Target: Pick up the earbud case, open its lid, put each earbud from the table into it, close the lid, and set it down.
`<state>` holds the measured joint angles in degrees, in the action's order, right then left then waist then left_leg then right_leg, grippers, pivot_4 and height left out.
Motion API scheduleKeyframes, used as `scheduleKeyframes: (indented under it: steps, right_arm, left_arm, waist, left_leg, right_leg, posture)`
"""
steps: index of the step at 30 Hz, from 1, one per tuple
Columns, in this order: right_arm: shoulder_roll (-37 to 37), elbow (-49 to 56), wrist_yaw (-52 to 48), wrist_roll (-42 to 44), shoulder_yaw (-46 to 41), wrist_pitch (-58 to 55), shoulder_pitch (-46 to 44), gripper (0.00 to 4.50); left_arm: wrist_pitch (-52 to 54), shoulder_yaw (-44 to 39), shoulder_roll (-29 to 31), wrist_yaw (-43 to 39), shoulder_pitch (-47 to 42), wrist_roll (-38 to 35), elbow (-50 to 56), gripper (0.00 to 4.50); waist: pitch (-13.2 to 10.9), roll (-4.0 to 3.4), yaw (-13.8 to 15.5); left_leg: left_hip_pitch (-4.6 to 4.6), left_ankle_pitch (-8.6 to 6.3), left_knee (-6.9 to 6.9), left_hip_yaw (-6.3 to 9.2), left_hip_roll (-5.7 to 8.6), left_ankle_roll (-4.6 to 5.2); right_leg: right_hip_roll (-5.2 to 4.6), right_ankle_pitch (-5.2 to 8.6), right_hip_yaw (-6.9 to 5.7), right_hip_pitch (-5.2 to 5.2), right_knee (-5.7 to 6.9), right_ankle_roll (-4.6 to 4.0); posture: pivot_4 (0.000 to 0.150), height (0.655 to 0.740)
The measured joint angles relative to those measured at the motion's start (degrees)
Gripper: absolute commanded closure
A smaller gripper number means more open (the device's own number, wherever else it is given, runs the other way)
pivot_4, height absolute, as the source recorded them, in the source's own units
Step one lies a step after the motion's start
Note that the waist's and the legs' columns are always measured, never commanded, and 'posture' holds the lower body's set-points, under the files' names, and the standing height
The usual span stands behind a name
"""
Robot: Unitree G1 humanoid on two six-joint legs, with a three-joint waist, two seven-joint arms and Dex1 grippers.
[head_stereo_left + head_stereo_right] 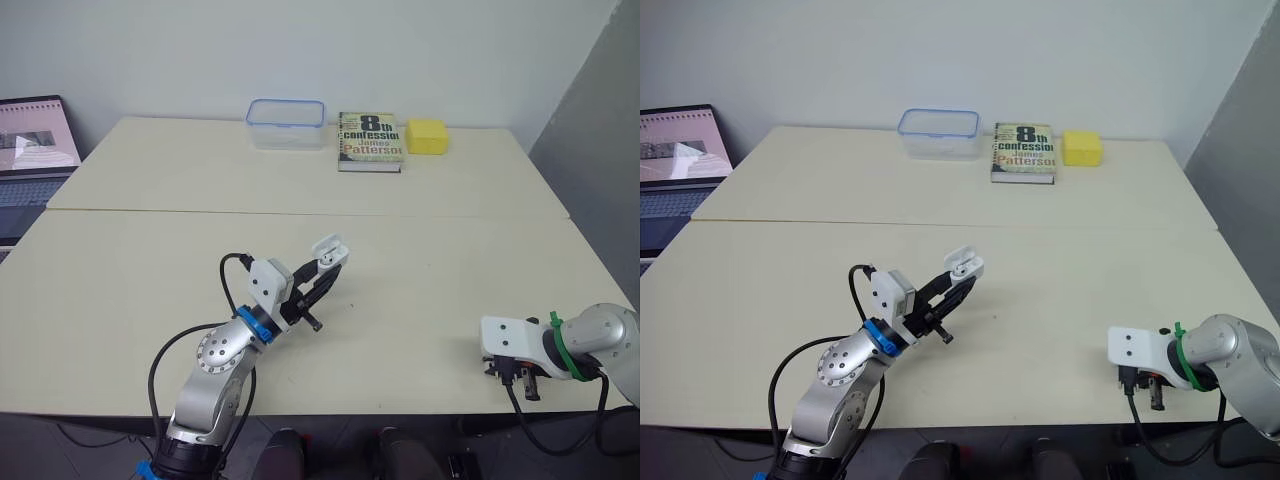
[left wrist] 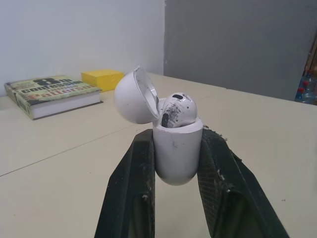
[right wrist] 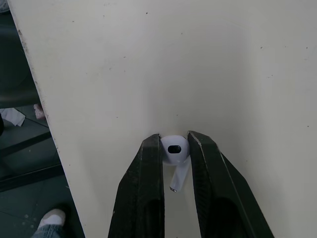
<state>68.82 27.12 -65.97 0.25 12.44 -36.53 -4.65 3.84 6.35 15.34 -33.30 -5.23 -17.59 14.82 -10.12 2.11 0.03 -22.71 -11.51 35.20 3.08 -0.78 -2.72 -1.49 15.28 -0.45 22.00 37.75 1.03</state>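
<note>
My left gripper [image 1: 318, 277] is shut on the white earbud case [image 2: 177, 148], held above the table's middle. The case's lid [image 2: 133, 96] stands open, and one earbud [image 2: 177, 110] sits in it. The case also appears in the head views as a small white shape [image 1: 964, 265] at the fingertips. Down at the table's front right edge, my right gripper [image 3: 174, 144] points at the tabletop. Its black fingers [image 3: 146, 168] are shut on a second white earbud [image 3: 175, 150], whose stem hangs between them close above the surface.
A clear plastic box with a blue rim [image 1: 286, 123], a paperback book [image 1: 370, 141] and a yellow block [image 1: 427, 136] line the far side. A laptop [image 1: 32, 160] stands at the far left. The table's front edge [image 3: 44, 124] runs close beside my right gripper.
</note>
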Motion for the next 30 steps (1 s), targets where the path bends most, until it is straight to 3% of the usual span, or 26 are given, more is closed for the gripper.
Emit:
scheduleKeyframes:
  steps: [10,18,25,30]
  right_arm:
    - [-3.9,-1.2,-0.3,7.1,-5.7,0.1,-7.0,4.13]
    - [-28.1,-0.1,9.8,20.5,-12.7,-0.8,-17.7,4.13]
    - [-50.6,0.4,28.4,21.1,-12.2,3.3,-18.8,4.13]
    - [-56.7,0.6,35.0,20.0,-9.0,6.4,-16.4,4.13]
  left_arm:
    - [0.1,-0.1,0.1,-0.9,-2.4,-0.1,-1.8,3.71]
    - [0.5,-0.2,0.1,-2.5,-4.6,-0.1,-2.8,3.71]
    - [0.8,-0.3,0.1,-3.8,-6.4,-0.2,-4.3,3.71]
    - [1.2,-0.2,0.1,-4.6,-7.0,-0.3,-4.4,3.71]
  waist:
    - [-0.1,-0.10,0.0]
    - [-0.1,-0.11,-0.1]
    - [-0.1,-0.15,-0.1]
    - [-0.1,-0.17,-0.1]
  left_leg:
    - [-0.13,0.00,-0.05,0.02,0.01,0.00]
    - [-0.18,0.00,-0.05,0.11,-0.01,0.00]
    - [-0.18,0.00,-0.06,0.12,-0.03,0.00]
    - [-0.18,0.00,-0.06,0.11,-0.02,0.00]
  right_leg:
    - [0.03,-0.02,-0.04,0.13,0.01,0.03]
    - [0.10,-0.02,-0.06,0.19,0.07,0.04]
    - [0.10,-0.02,-0.04,0.26,0.18,0.03]
    - [0.10,-0.02,-0.03,0.26,0.20,0.02]
  posture:
    - [0.150,0.7400]
    - [0.150,0.7400]
    - [0.150,0.7400]
    - [0.150,0.7400]
